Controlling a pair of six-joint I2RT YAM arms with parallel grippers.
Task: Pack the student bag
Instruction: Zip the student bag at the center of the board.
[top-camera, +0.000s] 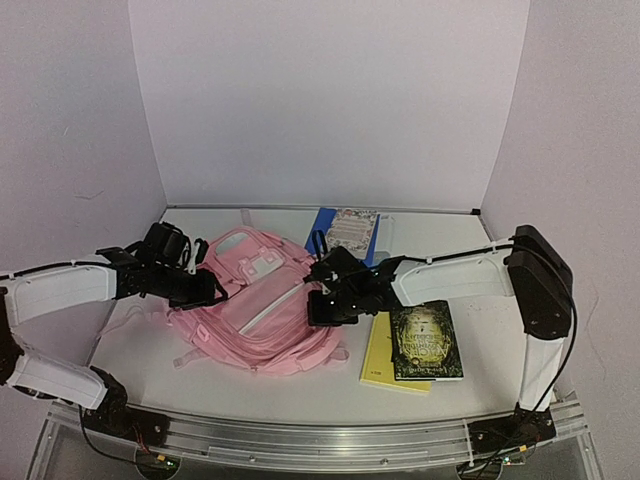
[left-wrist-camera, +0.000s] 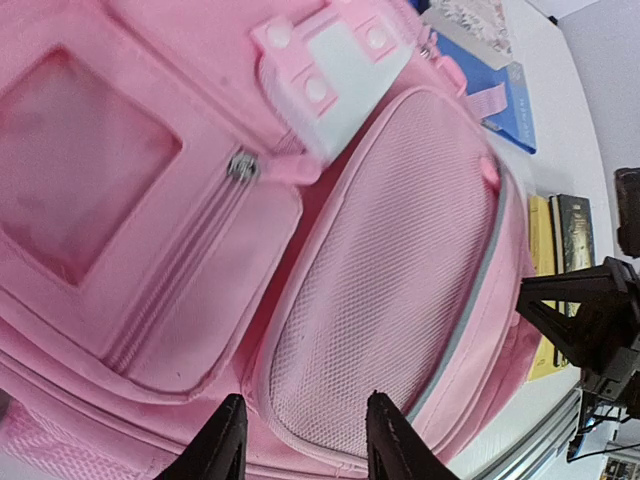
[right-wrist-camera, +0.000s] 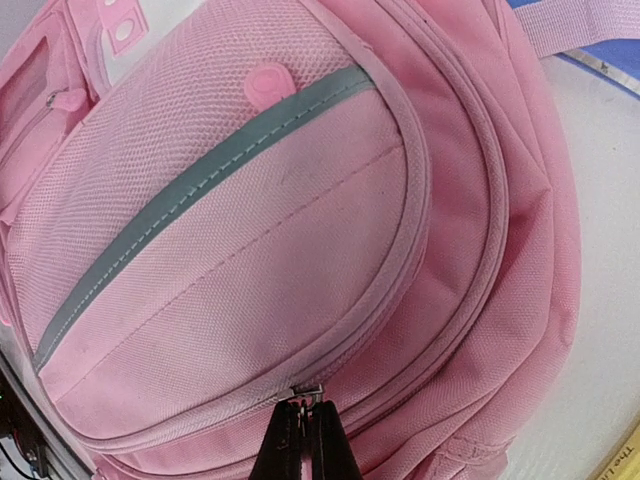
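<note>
Yellow book (top-camera: 378, 356) partly beneath dark book (top-camera: 426, 340); blue book (top-camera: 321, 222) partly beneath patterned book (top-camera: 354, 231); cover lettering illegible.

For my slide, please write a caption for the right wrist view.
Shut jaws pinch a zipper pull on the pink backpack.

I see the student bag (top-camera: 250, 315) on the table (top-camera: 140, 365); behind it a first book (top-camera: 352, 230) tops a second book (top-camera: 322, 222), right of it a third book (top-camera: 425, 340) tops a fourth book (top-camera: 378, 365).

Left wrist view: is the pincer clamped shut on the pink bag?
No, the left pincer stands open over the student bag, with no fabric pinched between its tips.
</note>
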